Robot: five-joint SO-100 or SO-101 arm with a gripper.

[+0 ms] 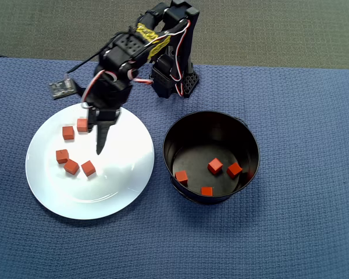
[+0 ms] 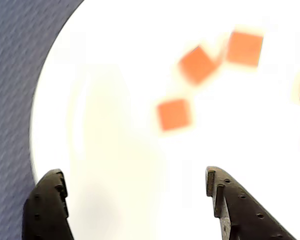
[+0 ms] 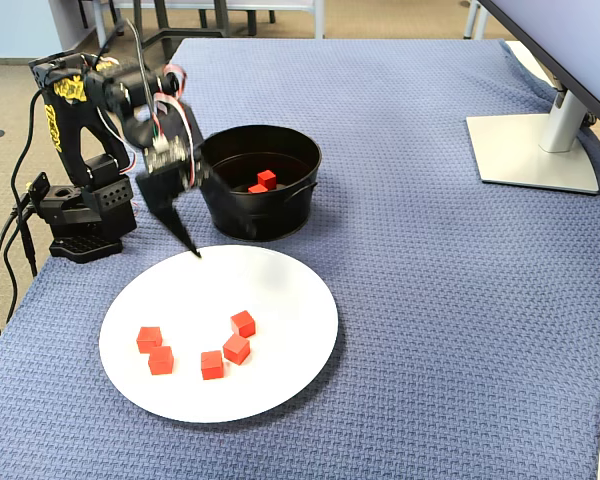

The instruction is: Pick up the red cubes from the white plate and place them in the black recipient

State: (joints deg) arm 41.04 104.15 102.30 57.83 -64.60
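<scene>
Fingers (image 2: 135, 205) are spread and empty above the white plate (image 1: 122, 192); five red cubes (image 1: 88, 168) remain on it, four in the black recipient (image 1: 210, 158). Best to straddle one isolated cube, clear of its neighbours, then descend straight before closing.

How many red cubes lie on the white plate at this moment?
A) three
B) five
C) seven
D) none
B: the overhead view shows five red cubes on the white plate; the others already lie inside the black pot.
</scene>
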